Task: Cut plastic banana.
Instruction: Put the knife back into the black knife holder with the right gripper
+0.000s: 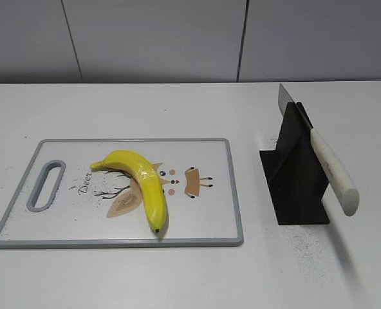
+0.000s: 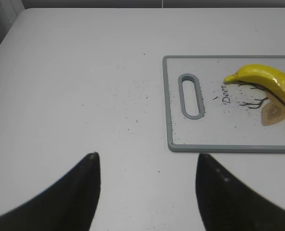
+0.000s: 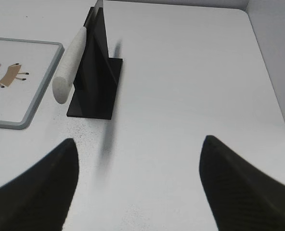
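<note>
Left gripper (image 2: 145,161) wide open, empty, board (image 2: 169,120) and banana (image 2: 270,82) ahead-right. Right gripper (image 3: 137,144) wide open, empty, knife (image 3: 68,65) ahead-left. White table (image 1: 177,277), grey wall (image 1: 158,38).

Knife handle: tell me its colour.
The knife handle is off-white, cream-toned, sticking out of the black stand. The exterior view shows it best.

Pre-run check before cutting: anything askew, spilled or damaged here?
Nothing damaged. Dark specks litter the table around the cutting board and the knife stand. The banana is whole, the knife slotted.
</note>
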